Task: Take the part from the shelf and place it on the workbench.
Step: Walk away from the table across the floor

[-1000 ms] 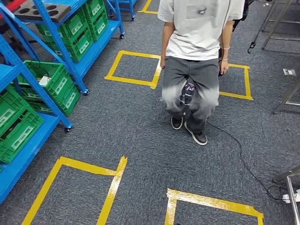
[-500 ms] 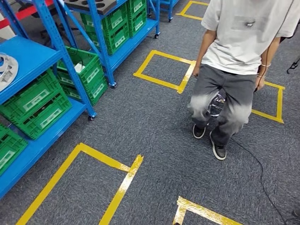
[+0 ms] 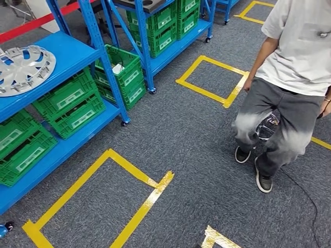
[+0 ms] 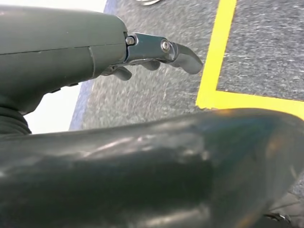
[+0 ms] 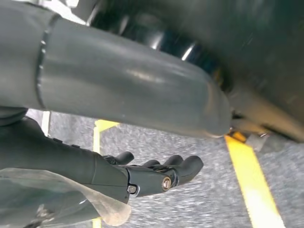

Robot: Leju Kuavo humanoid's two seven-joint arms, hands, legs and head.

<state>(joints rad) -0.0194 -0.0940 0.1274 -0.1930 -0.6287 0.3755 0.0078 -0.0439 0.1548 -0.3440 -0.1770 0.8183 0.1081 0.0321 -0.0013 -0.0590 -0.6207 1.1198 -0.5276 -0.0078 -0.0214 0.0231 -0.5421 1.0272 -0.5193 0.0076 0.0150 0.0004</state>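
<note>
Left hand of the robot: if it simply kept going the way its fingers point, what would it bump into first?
Probably the floor. The left hand hangs empty, fingers extended over grey carpet near a yellow tape line. Nothing else shows ahead, though depth is hard to judge.

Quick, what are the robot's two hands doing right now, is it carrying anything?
Left hand: open, holding nothing, hanging over the carpet.
Right hand: open, holding nothing, fingers stretched out above the floor.
</note>
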